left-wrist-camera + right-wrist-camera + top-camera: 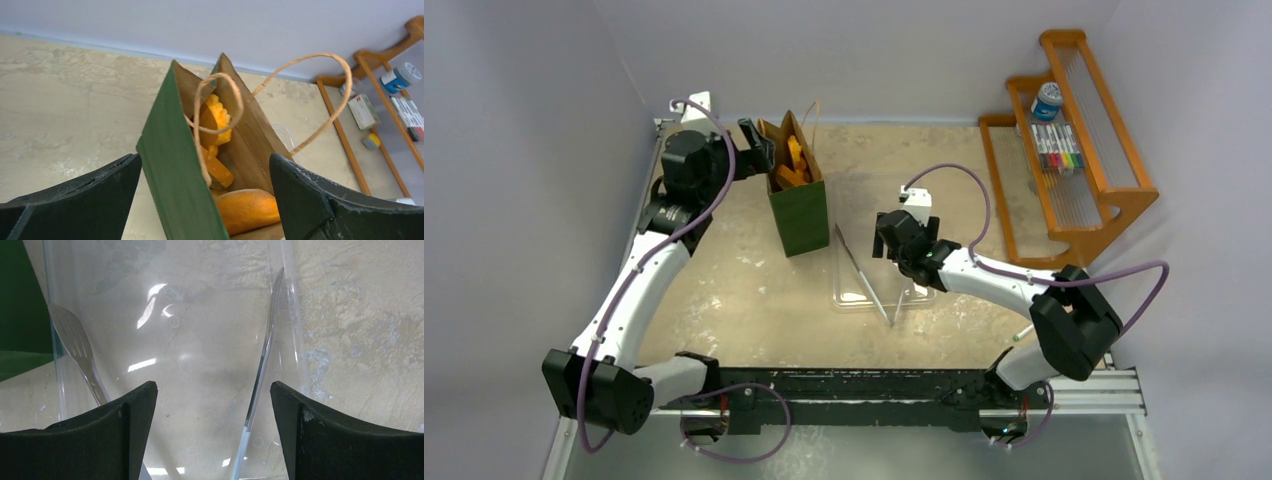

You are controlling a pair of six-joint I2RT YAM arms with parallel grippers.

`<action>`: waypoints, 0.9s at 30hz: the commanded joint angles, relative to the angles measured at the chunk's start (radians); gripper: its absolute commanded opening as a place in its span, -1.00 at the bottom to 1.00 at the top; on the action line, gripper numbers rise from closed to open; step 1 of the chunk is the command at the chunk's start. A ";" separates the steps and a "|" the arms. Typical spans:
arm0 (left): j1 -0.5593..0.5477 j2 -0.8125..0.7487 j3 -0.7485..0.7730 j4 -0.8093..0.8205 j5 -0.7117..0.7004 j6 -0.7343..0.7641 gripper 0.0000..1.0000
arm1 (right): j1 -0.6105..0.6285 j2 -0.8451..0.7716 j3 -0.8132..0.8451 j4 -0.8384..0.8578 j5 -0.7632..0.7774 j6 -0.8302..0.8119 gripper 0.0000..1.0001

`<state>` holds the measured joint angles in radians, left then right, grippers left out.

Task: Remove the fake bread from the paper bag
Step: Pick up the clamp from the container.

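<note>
The dark green paper bag [801,212] stands upright at the back left of the table, mouth open, its string handles [305,87] looping up. Orange-golden fake bread [792,162] fills it: a ridged piece [218,116], a wedge [218,171] and a rounded loaf [248,209]. My left gripper [757,150] is open at the bag's mouth; in the left wrist view the left gripper [205,162] straddles the green wall [172,170], holding nothing. My right gripper [892,243] hangs open over the clear tray [849,297]. In its wrist view the right gripper [214,390] has one tong arm [265,352] between its fingers, untouched.
Metal tongs [864,268] lie in the clear tray, their slotted end [75,337] near the bag. A wooden rack [1074,140] with markers [1056,147] and a small can [1047,100] stands at the back right. The wall runs close behind the bag.
</note>
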<state>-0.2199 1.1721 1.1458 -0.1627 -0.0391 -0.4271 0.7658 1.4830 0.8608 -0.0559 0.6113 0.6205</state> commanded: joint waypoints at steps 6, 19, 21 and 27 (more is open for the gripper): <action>-0.038 0.034 0.141 -0.166 0.041 0.037 1.00 | 0.017 -0.026 0.017 -0.037 0.028 0.033 0.73; -0.158 0.127 0.155 -0.279 -0.086 0.050 1.00 | 0.037 -0.031 -0.014 -0.088 -0.024 0.068 0.73; -0.169 0.137 0.150 -0.280 -0.117 0.048 1.00 | 0.046 -0.041 -0.025 -0.088 -0.036 0.072 0.74; -0.178 0.155 0.134 -0.285 -0.217 0.041 0.87 | 0.073 -0.074 -0.043 -0.099 -0.075 0.068 0.91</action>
<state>-0.3943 1.3243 1.2743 -0.4591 -0.1574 -0.3996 0.8204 1.4590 0.8284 -0.1375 0.5552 0.6720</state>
